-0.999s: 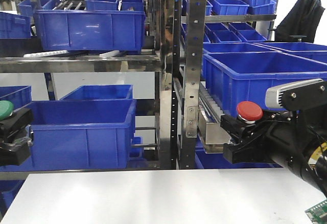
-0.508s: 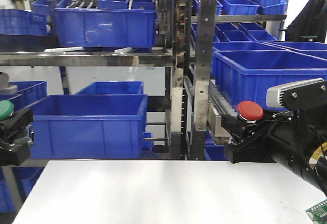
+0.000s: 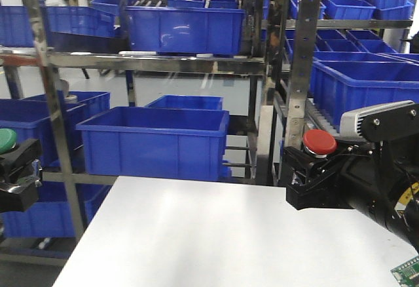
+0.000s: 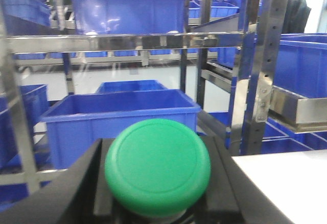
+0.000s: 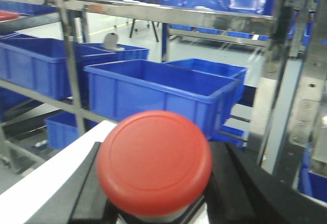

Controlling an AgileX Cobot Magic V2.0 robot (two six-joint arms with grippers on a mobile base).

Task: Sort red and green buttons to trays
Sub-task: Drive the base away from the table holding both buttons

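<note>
Steel racking (image 3: 302, 71) fills the background, its shelves loaded with blue crates (image 3: 185, 28). One large blue crate (image 3: 154, 144) sits on a low shelf at 12 o'clock from the white table (image 3: 196, 234) in the foreground.

Left gripper (image 3: 18, 169): located at 9 o'clock in the front view, off the table's left edge. It grasps the green button (image 3: 6, 139), which sits cap up between the jaws and is partly cut off by the frame edge. From the left wrist camera the green cap stands at 6 o'clock, with dark fingers (image 4: 71, 188) close on either side. The contact on the base is hidden beneath the cap.

Right gripper (image 3: 306, 177): located at 3 o'clock in the front view, over the table's right edge. It is clenched on the red button (image 3: 319, 142), which stands upright with its cap on top. From the right wrist camera the red cap lies at 6 o'clock, with black fingers (image 5: 240, 183) flanking it. The table edge shows below at 8 o'clock.
</note>
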